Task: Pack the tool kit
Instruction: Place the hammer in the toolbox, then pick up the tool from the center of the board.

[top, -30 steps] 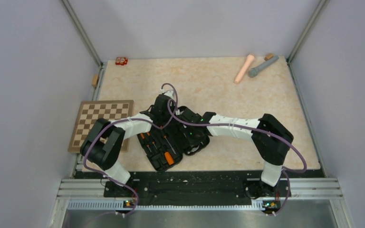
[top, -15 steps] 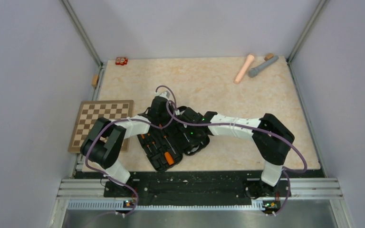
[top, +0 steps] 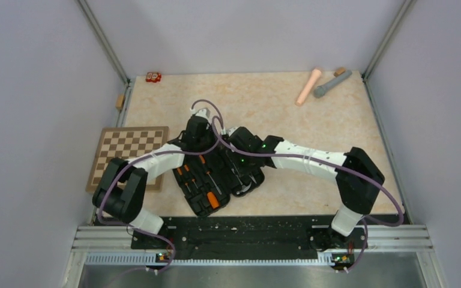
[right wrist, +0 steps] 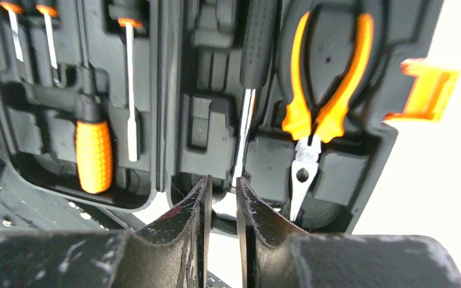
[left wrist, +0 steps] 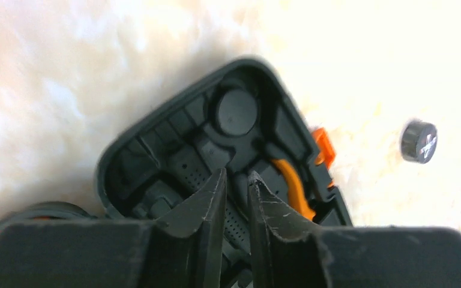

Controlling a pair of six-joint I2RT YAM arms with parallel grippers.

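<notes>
Here, the black rounded plastic clamshell case (top: 199, 207) lies open near-centre on the surface (top: 288, 120), long axis near-to-far. The left tool (left wrist: 235, 174) and right tool (right wrist: 222, 180), each slightly parted and empty, hang over its far end.

beyond the right gripper's black fingers (right wrist: 186, 228): a black case (right wrist: 216, 132), pliers (right wrist: 327, 78) with orange handles and a silver nose, a bright orange latch (right wrist: 429, 90) to their right, and a ribbed orange screwdriver handle (right wrist: 93, 156) to their left. far left of them is a brown-and-cream checked chessboard (top: 129, 156).
</notes>
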